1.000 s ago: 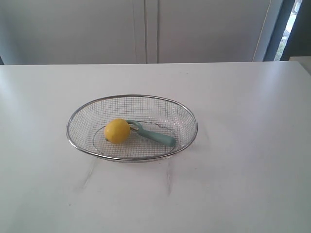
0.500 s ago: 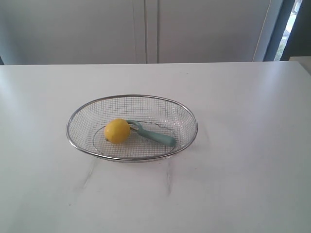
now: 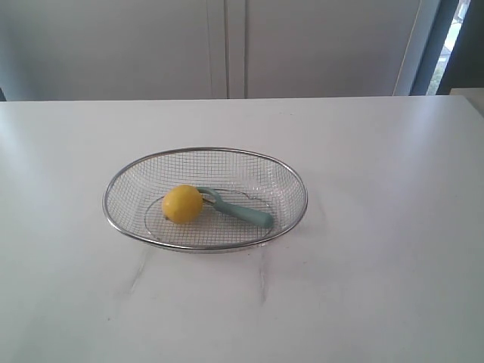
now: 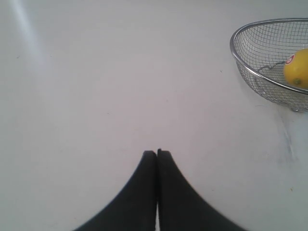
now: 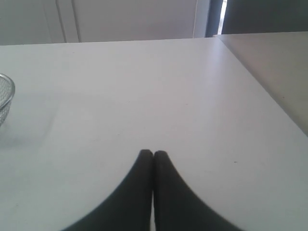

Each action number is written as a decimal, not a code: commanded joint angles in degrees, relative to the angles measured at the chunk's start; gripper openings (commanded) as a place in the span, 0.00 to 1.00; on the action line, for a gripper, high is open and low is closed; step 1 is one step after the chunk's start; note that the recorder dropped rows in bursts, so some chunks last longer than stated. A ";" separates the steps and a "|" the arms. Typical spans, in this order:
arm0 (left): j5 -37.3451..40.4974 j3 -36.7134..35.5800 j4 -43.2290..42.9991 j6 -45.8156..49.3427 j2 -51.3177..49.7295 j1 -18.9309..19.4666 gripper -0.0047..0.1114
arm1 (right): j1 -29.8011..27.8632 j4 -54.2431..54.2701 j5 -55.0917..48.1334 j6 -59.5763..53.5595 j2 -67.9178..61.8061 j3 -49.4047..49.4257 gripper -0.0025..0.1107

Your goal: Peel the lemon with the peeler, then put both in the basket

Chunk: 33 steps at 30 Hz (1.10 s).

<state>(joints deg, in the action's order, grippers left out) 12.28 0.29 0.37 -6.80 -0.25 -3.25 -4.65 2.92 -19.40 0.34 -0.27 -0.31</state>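
From the outside camera, the basket (image 3: 296,189) sits on the white counter (image 3: 363,287), near the middle. The lemon (image 3: 182,203) lies inside it, on the left part of the floor. The peeler (image 3: 242,212) lies inside too, just to the right of the lemon and touching it. Its green handle points away to the right. The lemon hides part of its curved head, and the blade is too small to make out. The lemon's skin looks yellow all over from here.

In the left wrist view, the left gripper (image 4: 157,153) is closed. Its two black fingers (image 4: 139,192) press together with nothing between them, and it is over bare counter. The picture edge cuts the basket (image 4: 250,72) off, so only one end shows. It is well away from the gripper. The lemon (image 4: 297,70) shows inside, also cut off by the edge, with a small red and white sticker (image 4: 290,59) on it. A thin silver bit shows through the mesh beside the lemon, but I cannot tell what it is.

In the right wrist view, the right gripper (image 5: 153,154) is closed too, with its fingers (image 5: 168,192) tight together and holding nothing. Only a tiny piece of the basket's (image 5: 11,91) rim shows at the picture edge, far from the gripper. What lies in the basket is cut off in this view.
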 commanded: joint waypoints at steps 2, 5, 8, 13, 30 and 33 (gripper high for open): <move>-0.16 -0.29 0.62 -0.30 0.25 -0.38 0.04 | -2.11 -0.09 0.81 0.41 0.27 0.31 0.02; -0.16 -0.29 0.62 -0.19 0.25 -0.38 0.04 | -2.11 -0.09 0.81 0.41 0.27 0.31 0.02; -0.16 -0.29 0.62 1.21 0.25 -0.38 0.04 | -2.13 -0.09 0.64 0.41 0.27 0.31 0.02; -0.16 -0.29 0.62 1.21 0.25 -0.38 0.04 | -2.13 -0.09 0.08 0.41 0.27 0.31 0.02; -0.16 -0.29 0.62 1.30 0.25 -0.38 0.04 | 0.27 -0.09 0.08 0.41 0.27 0.31 0.02; -0.16 -0.29 0.62 1.30 0.25 -0.38 0.04 | 2.35 -0.09 0.08 0.41 0.27 0.31 0.02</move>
<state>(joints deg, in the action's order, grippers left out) 12.28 0.29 0.37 -5.57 -0.25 -3.25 -4.09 2.92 -19.40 0.44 -0.27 -0.31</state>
